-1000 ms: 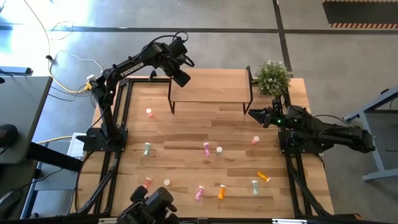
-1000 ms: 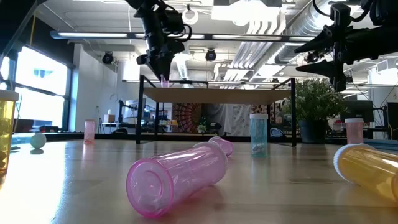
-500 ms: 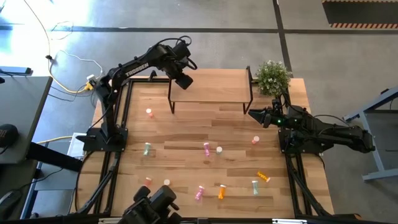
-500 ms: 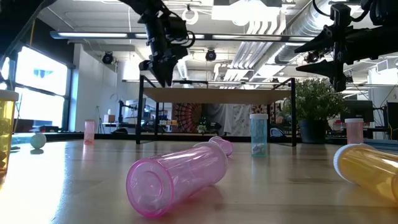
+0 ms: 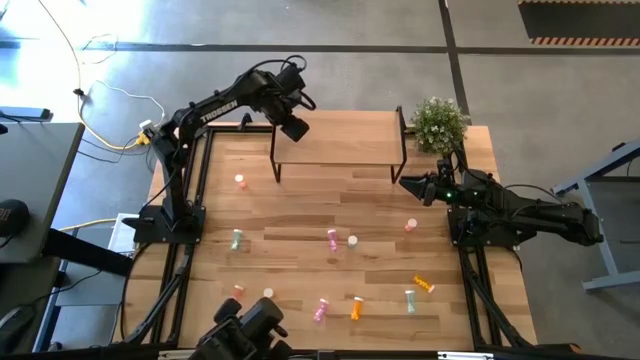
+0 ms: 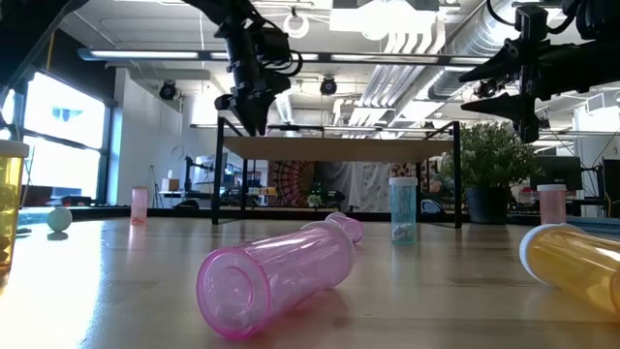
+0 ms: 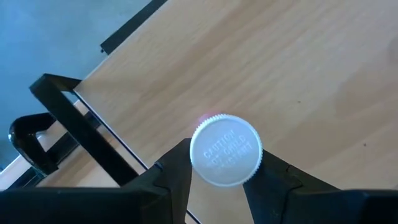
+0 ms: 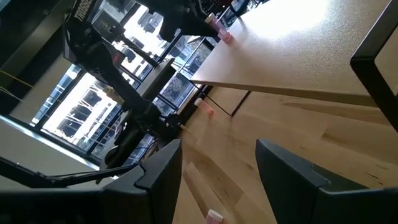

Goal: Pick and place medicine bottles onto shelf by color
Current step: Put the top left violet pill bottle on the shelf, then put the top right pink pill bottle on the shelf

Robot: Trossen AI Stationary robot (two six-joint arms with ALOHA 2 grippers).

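Bottle (image 7: 225,150) between left gripper (image 7: 214,180) fingers

So the left gripper (image 5: 293,127) sank a bit over the last second. It was already over the shelf (image 5: 340,140) near its 9 o'clock end, now it's still over that corner of the board. From the low camera it's tilted instead of straight down, and its jaws have eased apart slightly around the pink bottle (image 7: 225,150).

A small green potted plant (image 5: 438,123) stands at the table's (image 5: 300,215) corner.
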